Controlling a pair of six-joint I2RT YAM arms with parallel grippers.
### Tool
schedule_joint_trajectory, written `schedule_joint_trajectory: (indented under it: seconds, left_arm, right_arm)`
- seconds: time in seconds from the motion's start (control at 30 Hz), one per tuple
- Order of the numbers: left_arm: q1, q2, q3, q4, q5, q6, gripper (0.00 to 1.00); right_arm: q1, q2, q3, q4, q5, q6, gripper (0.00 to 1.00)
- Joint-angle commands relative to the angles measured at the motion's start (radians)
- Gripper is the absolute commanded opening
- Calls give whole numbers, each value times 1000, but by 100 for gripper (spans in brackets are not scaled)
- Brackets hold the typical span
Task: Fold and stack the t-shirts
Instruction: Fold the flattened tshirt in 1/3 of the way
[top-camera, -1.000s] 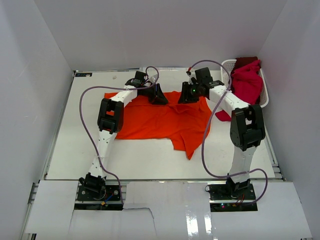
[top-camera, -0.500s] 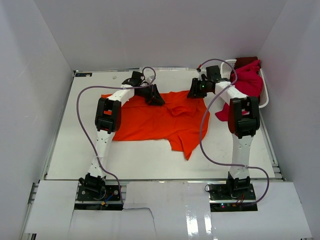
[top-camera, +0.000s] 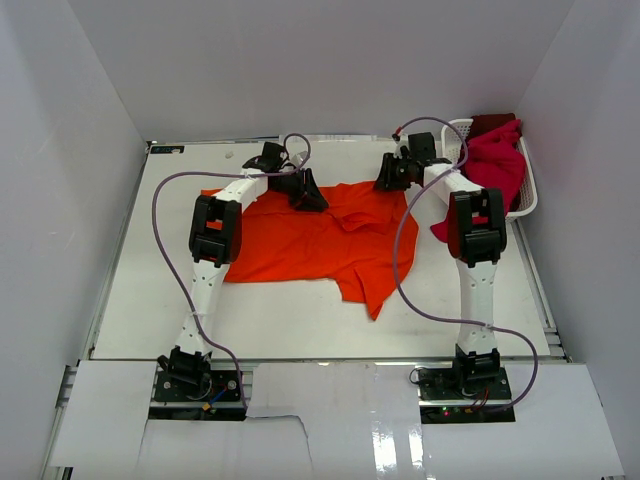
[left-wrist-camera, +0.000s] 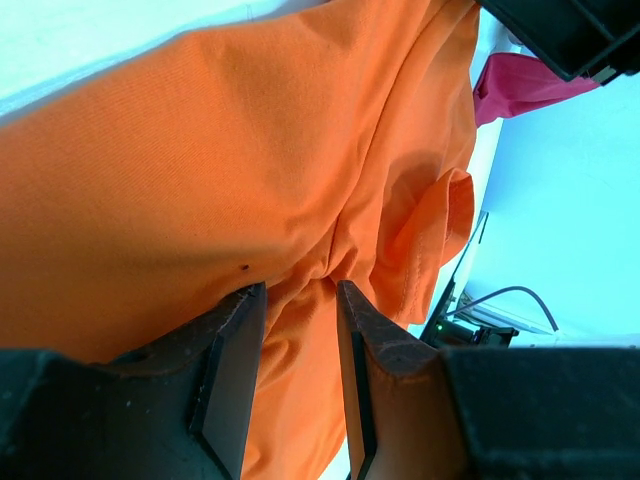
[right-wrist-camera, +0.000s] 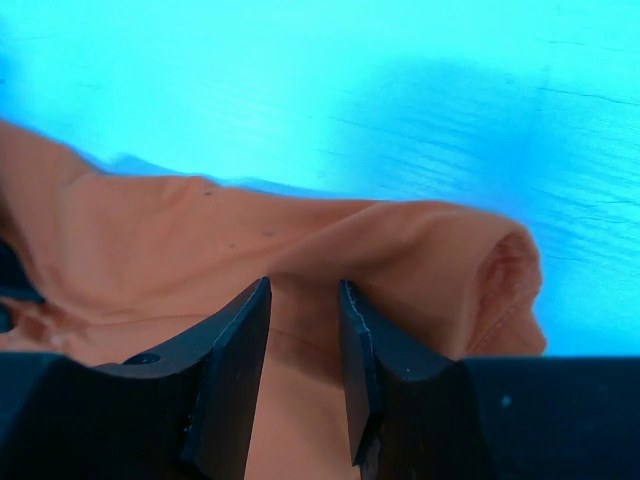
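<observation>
A large orange t-shirt (top-camera: 300, 240) lies spread and rumpled on the white table, one tail reaching toward the near edge. My left gripper (top-camera: 312, 195) sits at its far edge near the middle, jaws shut on a bunched fold of orange cloth (left-wrist-camera: 200, 150). My right gripper (top-camera: 385, 183) is at the shirt's far right corner, part open over orange cloth (right-wrist-camera: 200, 230) that shows in the gap between its fingers. A crimson t-shirt (top-camera: 495, 165) spills out of the basket, with a dark red one (top-camera: 492, 122) behind it.
The white lattice basket (top-camera: 455, 130) stands at the far right against the wall. A crimson sleeve (top-camera: 445, 230) hangs from it onto the table beside my right arm. White walls close in the table on three sides. Purple cables loop off both arms.
The right gripper has moved toward the far edge and further right. The right arm now stands more upright.
</observation>
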Motion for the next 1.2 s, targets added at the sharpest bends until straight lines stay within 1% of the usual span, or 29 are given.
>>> schedule_joint_trajectory:
  seconds: [0.0, 0.17, 0.4, 0.47, 0.63, 0.9, 1.07, 1.17]
  left_arm:
    - [9, -59, -24, -50, -79, 43, 47]
    - [9, -57, -23, -51, -80, 42, 46]
    - [9, -54, -18, -56, -82, 42, 47]
    - [9, -52, -11, -59, -82, 43, 47]
    - [9, -52, 11, -74, -83, 40, 47]
    - [9, -104, 84, -85, -74, 11, 50]
    - [9, -149, 120, -61, -56, -9, 51]
    - [9, -157, 127, -44, -40, -24, 53]
  right_arm:
    - [-4, 24, 39, 49, 99, -19, 40]
    - [-8, 7, -10, 55, 215, -37, 42]
    - [-51, 21, 32, 32, 208, -17, 43]
    - [-53, 28, 69, 0, 215, -25, 43]
    - [-58, 8, 82, -20, 231, -33, 44]
    - [-61, -31, 86, -20, 176, -30, 45]
    - [-58, -107, 34, -11, 68, -11, 45]
    - [-47, -137, 11, -52, 14, -11, 45]
